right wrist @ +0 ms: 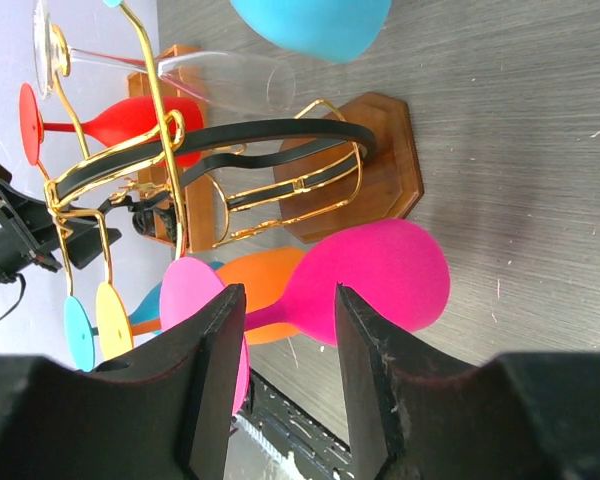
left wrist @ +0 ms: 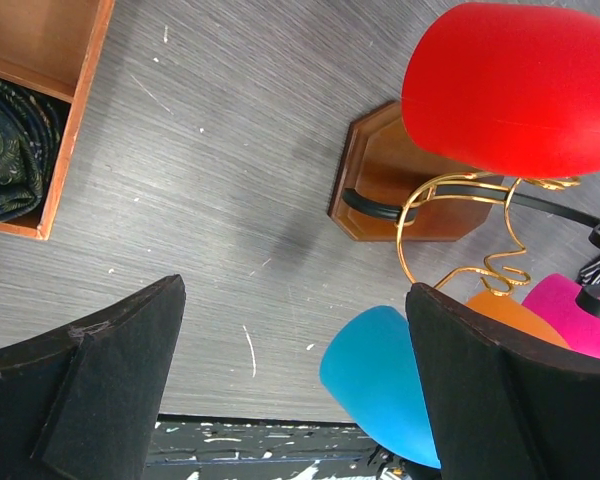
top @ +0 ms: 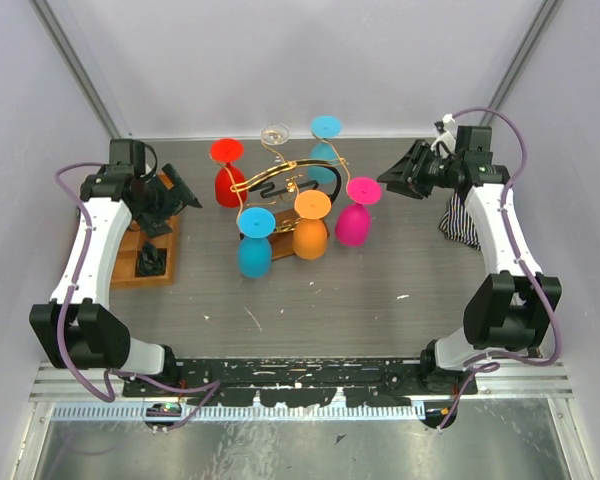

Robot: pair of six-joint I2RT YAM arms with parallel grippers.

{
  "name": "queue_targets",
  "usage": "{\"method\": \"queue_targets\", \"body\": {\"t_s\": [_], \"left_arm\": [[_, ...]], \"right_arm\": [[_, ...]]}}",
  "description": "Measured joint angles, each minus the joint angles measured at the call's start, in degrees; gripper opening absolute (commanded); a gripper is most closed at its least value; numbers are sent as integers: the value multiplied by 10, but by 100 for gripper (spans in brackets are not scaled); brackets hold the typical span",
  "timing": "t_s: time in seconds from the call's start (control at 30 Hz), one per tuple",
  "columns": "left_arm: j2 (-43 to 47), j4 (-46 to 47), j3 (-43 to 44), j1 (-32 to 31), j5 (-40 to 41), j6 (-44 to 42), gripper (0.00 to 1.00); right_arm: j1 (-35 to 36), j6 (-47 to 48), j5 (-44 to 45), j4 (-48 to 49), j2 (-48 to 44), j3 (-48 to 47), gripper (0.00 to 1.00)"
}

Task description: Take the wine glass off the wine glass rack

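Observation:
The wine glass rack (top: 280,185) is a gold wire stand with a black bar on a wooden base (right wrist: 380,170), at the table's middle. Several wine glasses hang bowl-down on it: red (top: 227,180), blue (top: 255,250), orange (top: 310,235), pink (top: 355,220), teal (top: 325,150) and clear (top: 274,135). My right gripper (top: 390,180) is just right of the pink glass (right wrist: 380,280). Its jaws stand partly open, level with the stem and short of it, gripping nothing (right wrist: 288,300). My left gripper (top: 185,195) is wide open and empty (left wrist: 295,290), left of the red glass (left wrist: 510,90).
An orange-brown compartment tray (top: 130,270) with dark items lies at the left, under the left arm. A striped cloth (top: 460,220) lies on the table beside the right arm. Grey walls close in the back and sides.

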State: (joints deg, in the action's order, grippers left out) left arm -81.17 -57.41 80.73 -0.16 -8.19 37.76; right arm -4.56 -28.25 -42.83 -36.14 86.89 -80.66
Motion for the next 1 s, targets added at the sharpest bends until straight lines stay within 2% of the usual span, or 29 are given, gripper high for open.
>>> {"method": "queue_targets", "body": {"t_s": [0.47, 1.0], "left_arm": [[0, -6, 0, 0, 2, -3, 99], [-1, -16, 0, 0, 1, -7, 99]], "right_arm": [[0, -17, -28, 49, -67, 79, 49], [0, -34, -56, 71, -81, 82, 49]]}}
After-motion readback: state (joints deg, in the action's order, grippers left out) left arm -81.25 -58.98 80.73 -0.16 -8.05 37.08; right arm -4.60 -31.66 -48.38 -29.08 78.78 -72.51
